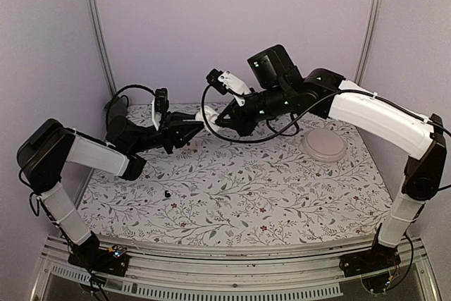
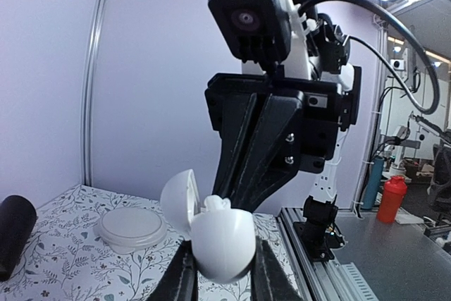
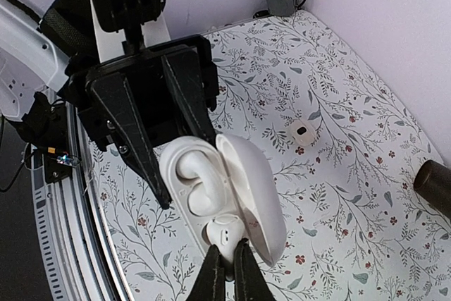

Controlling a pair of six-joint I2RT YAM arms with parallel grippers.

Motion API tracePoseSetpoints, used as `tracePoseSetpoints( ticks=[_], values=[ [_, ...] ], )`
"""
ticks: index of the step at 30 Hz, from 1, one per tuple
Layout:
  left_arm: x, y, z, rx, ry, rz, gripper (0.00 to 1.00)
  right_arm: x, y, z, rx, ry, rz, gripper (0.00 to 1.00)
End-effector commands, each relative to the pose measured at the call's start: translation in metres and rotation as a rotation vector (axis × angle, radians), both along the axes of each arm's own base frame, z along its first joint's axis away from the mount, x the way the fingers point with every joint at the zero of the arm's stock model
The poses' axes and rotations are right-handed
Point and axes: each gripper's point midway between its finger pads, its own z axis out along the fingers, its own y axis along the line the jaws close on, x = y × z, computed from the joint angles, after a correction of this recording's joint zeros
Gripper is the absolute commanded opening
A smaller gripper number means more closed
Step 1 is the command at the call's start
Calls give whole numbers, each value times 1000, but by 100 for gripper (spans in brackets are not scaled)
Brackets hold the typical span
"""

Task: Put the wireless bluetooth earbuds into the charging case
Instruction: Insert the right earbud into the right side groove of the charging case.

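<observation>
Left gripper (image 2: 224,273) clamped on open charging case (image 3: 211,174), held above the table (image 1: 282,195). Right gripper (image 3: 227,273) pinched narrow on one earbud (image 3: 224,234), at a case socket.

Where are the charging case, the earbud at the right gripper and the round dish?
charging case (image 2: 224,248): left wrist view, on its rounded white shell.
earbud (image 3: 225,233): right wrist view, on its small white body.
round dish (image 1: 323,147): top view, on its flat middle.
</observation>
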Motion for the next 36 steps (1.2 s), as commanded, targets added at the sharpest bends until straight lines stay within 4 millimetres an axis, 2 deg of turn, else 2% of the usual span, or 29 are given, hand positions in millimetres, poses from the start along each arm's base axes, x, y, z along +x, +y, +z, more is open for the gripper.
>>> tracePoseSetpoints(
  ticks=[1, 8, 17, 20, 33, 36],
  values=[
    [-57, 17, 69, -190, -350, -39, 0, -1, 7, -52, -129, 70, -7, 6],
    [-58, 16, 69, -187, -351, -43, 0, 1, 9, -50, -130, 74, -10, 6],
    [-43, 16, 61, -204, -236, -14, 0, 0, 11, -34, -66, 61, -15, 6],
    [-37, 17, 61, -231, -185, -2, 0, 0, 13, -30, -49, 62, -13, 13],
    [-14, 34, 77, -359, -44, 127, 0, 3, -1, 8, 34, 25, -74, 18],
    [-13, 35, 80, -372, -40, 130, 0, 2, -6, 16, 71, 25, -72, 23]
  ],
)
